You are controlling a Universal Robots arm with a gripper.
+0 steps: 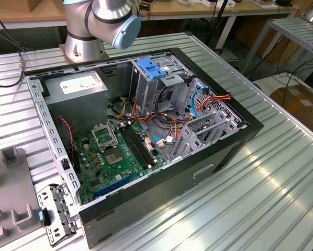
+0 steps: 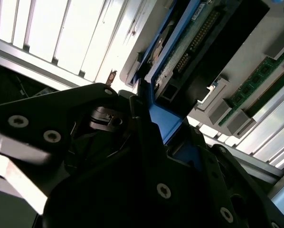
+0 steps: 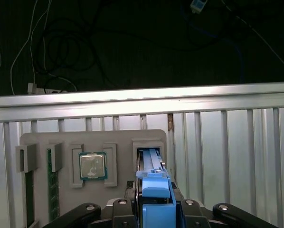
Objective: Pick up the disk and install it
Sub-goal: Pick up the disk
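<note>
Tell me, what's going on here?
A robot arm's gripper is shut on the disk, a hard drive with blue side rails, at a slot in a grey parts holder that also carries a processor chip. The open computer case sits on the slatted metal table; the disk is not in it yet.

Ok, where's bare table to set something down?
Bare slatted table runs along the case's side at the exterior view's right. Crowded: the cabled case interior, and the fixture tray at the exterior view's left. The gripper holds the disk.
</note>
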